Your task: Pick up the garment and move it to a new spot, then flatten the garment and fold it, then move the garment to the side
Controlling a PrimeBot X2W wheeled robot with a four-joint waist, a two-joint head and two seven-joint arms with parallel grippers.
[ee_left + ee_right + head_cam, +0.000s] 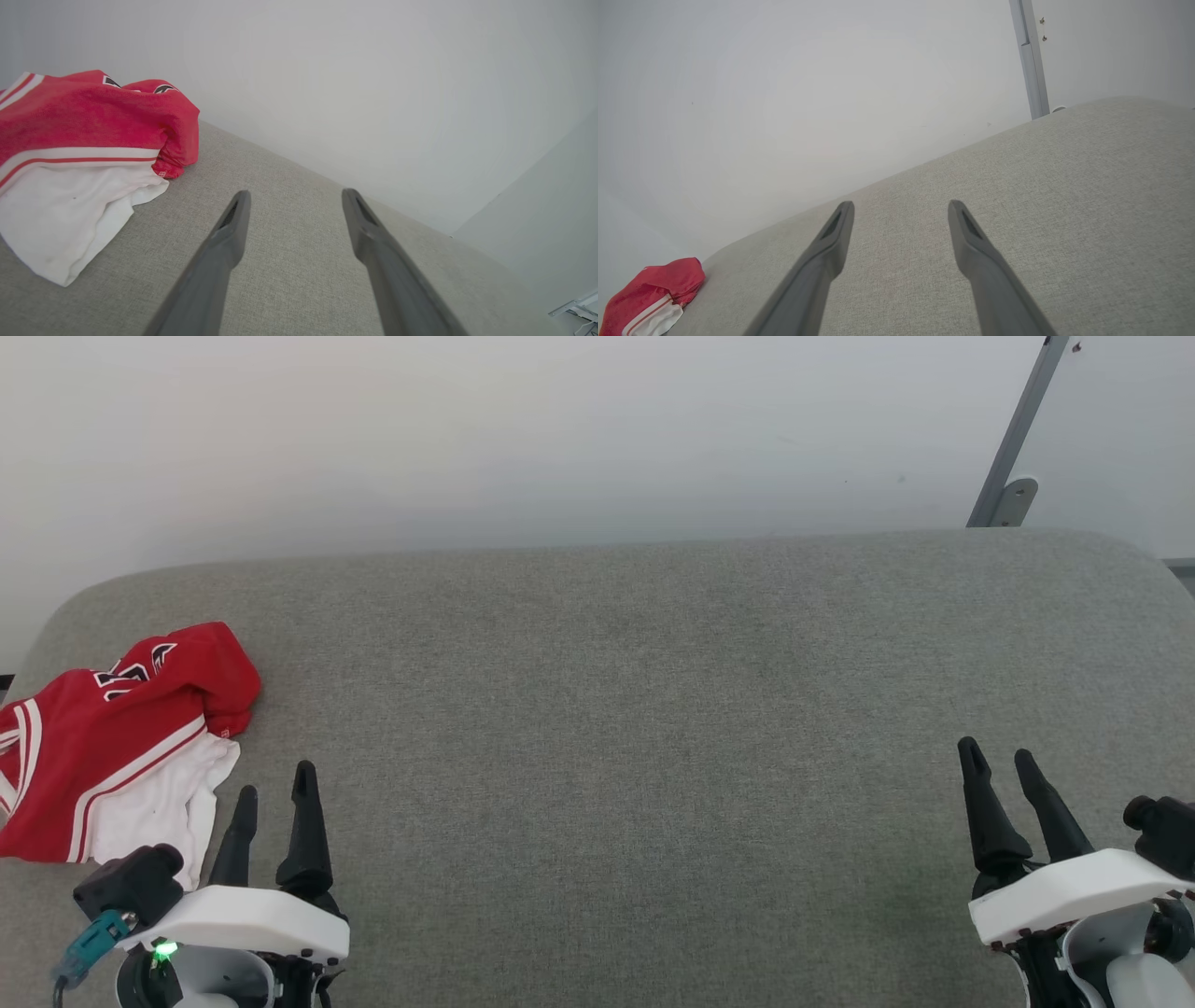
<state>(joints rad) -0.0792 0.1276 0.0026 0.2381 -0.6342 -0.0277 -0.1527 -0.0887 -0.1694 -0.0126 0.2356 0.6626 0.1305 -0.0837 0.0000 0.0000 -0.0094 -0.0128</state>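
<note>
The garment (121, 737), a red jersey with a white sleeve and striped trim, lies bunched at the far left edge of the grey padded table (616, 709). Black-and-white lettering shows on its top fold. My left gripper (275, 779) stands open at the lower left, just right of the white sleeve, with nothing between its fingers. In the left wrist view the garment (84, 154) lies left of the open gripper (294, 196). My right gripper (997, 756) is open at the lower right, far from the garment. The right wrist view has the garment (649, 298) small at the lower left, beyond the open gripper (900, 206).
A pale wall runs behind the table's far edge. A grey metal bracket (1013, 448) leans on the wall at the upper right, also seen as a grey post (1029, 60) in the right wrist view. The table's corners are rounded.
</note>
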